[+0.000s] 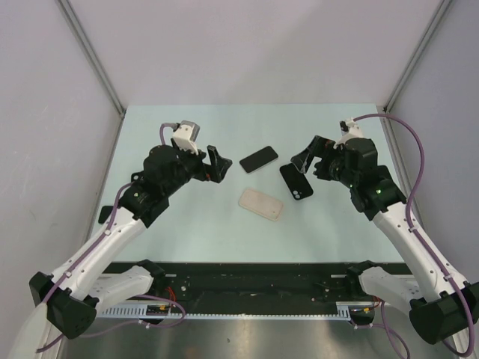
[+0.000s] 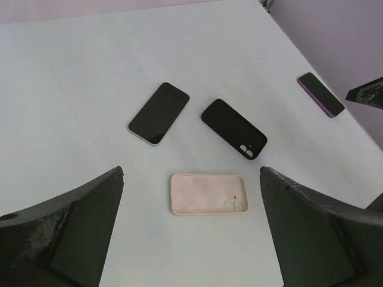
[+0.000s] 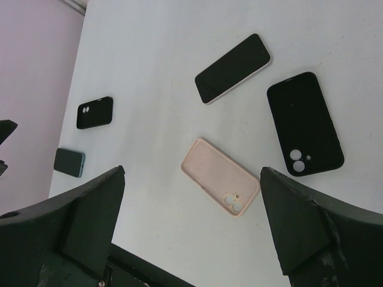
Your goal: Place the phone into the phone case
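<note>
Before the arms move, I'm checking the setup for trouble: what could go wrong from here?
Two cases, a black case and a pink case, lie near the phone; the wrong one could get picked. The phone lies flat, so a grab may just push it along the table.

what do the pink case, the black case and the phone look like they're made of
The pink case looks like soft silicone or rubbery plastic: matte, with a faintly mottled inner face. The black case is likely matte plastic or silicone, showing no glare. The phone has a smooth dark glass face and a pale rim, metal or plastic unclear.
</note>
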Robot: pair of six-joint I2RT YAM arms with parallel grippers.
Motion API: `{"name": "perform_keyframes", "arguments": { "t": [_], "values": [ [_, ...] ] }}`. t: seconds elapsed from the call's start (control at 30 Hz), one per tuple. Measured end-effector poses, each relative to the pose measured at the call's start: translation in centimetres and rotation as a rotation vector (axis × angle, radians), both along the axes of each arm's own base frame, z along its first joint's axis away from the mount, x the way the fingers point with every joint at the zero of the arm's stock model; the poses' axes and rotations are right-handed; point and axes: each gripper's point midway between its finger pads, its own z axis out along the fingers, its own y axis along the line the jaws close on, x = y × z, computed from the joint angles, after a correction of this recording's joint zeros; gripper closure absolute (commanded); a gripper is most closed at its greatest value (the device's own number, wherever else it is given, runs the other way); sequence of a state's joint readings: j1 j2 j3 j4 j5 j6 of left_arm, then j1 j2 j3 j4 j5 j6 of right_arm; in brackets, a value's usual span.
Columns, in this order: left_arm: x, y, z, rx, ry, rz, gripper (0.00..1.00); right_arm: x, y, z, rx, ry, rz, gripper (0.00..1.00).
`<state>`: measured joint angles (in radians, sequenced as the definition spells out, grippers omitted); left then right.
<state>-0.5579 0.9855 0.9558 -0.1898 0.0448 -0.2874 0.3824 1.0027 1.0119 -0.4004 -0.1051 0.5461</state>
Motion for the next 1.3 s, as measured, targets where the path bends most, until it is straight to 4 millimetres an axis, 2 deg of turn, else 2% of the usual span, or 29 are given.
{"name": "perform_keyframes", "arguments": {
  "t": [0.37, 0.53, 0.63, 0.73, 0.8, 0.87, 0.93, 1.03, 1.1, 1.3],
  "values": [
    [0.9, 0.7, -1.2, 0.041, 0.025, 0.057, 0.0, -0.4, 0.3, -0.3, 0.007, 0.02, 0.021, 0.0],
    [2.7, 2.2, -3.0, 0.132, 0.086, 0.165, 0.03, -0.7, 0.4, -0.8, 0.005, 0.045, 0.03, 0.0],
    [4.3, 3.6, -4.2, 0.193, 0.147, 0.242, 0.01, -1.0, 0.7, -0.9, 0.013, 0.059, 0.047, 0.0],
    [5.4, 6.0, -5.9, 0.242, 0.224, 0.359, 0.0, -1.3, 0.9, -1.1, 0.018, 0.068, 0.065, 0.0],
    [5.8, 8.3, -7.5, 0.239, 0.305, 0.445, 0.0, -1.5, 1.1, -1.4, 0.022, 0.078, 0.08, 0.0],
    [6.0, 11.2, -8.7, 0.199, 0.382, 0.547, 0.0, -1.8, 1.3, -1.8, 0.023, 0.09, 0.091, 0.0],
    [6.1, 15.0, -9.9, 0.11, 0.455, 0.686, 0.01, -2.0, 1.4, -2.1, 0.029, 0.104, 0.099, 0.01],
    [4.6, 20.3, -12.5, -0.01, 0.565, 0.917, 0.01, -2.3, 1.8, -2.6, 0.04, 0.12, 0.118, 0.0],
    [3.1, 22.8, -13.9, -0.071, 0.638, 1.058, 0.01, -2.6, 2.1, -2.9, 0.045, 0.13, 0.132, 0.0],
    [-0.2, 27.0, -15.5, -0.194, 0.765, 1.382, 0.01, -2.9, 2.4, -3.2, 0.05, 0.139, 0.152, 0.0]
  ]
}}
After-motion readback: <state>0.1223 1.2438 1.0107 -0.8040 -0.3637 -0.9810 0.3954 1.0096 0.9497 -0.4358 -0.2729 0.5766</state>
